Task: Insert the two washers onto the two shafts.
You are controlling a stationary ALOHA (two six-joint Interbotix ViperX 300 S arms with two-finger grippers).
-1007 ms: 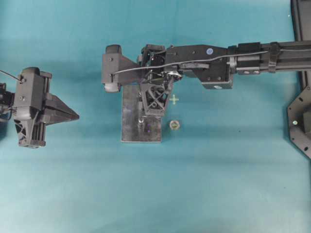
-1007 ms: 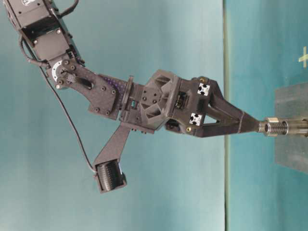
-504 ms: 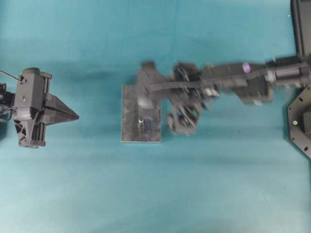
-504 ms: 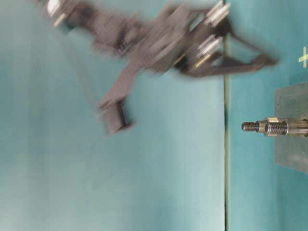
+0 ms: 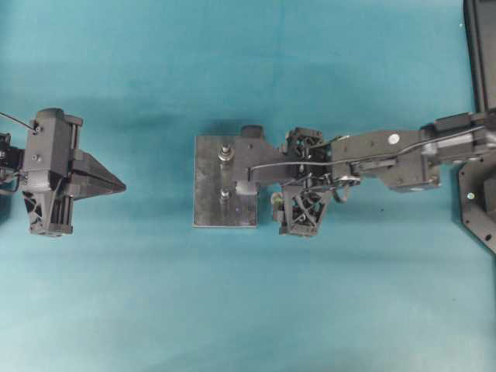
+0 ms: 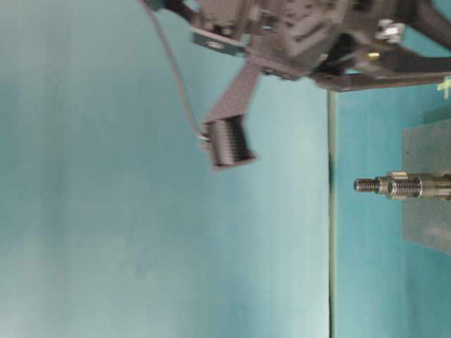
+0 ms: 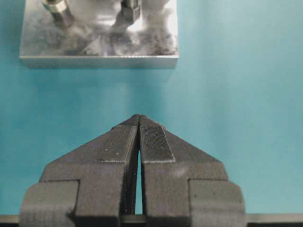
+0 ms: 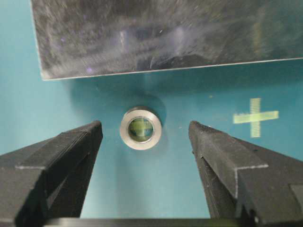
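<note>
Washer [image 8: 140, 127]: flat on the teal bench [image 5: 155, 294], centre of the right wrist view, just below the metal plate [image 8: 156, 33]; hole facing up.
Right pincer [image 8: 144, 142]: fingers wide apart, straddling the washer, touching nothing.
Left pincer [image 7: 139, 137]: fingers together, empty, left edge of the overhead view, well apart from the plate.
Nearer arm: right.
Shaft [image 6: 398, 186]: threaded, upright on the plate, seemingly bare at its tip.
Containers: none seen.
Likely next move: descent and closing on the washer.
</note>
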